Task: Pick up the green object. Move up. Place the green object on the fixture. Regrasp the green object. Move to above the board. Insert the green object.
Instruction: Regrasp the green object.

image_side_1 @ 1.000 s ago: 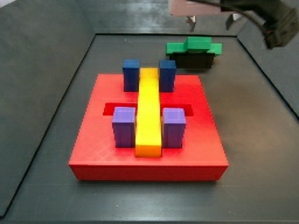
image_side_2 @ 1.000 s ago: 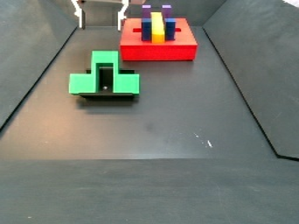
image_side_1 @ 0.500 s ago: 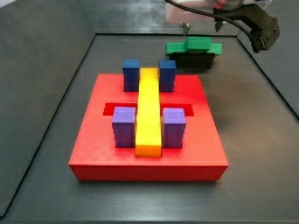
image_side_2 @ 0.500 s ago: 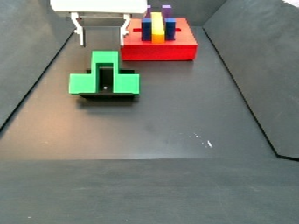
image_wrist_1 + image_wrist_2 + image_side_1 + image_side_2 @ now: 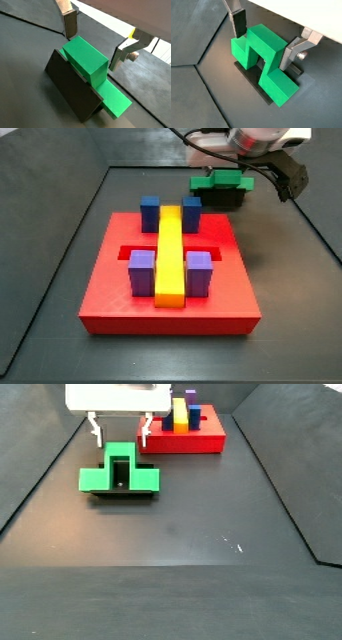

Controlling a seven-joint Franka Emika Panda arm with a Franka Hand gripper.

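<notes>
since a second ago the gripper [image 5: 118,429] has moved a little sideways and come down, and now hangs right over the green object [image 5: 119,472]; nothing else has shifted. the green object sits on the fixture [image 5: 73,90], its raised centre cube up and its lower arms reaching past the black block, which lifts it off the floor and leaves the cube's flanks free. that looks like the point of parking it there: the regrasp can take it in a fresh orientation. the board [image 5: 167,278] lies well apart, its yellow bar [image 5: 170,253] and posts untouched. in both wrist views the jaws stand wide open, holding nothing, one of the fingers [image 5: 240,23] on each side of the cube, close beside it; i cannot tell whether either touches it.
</notes>
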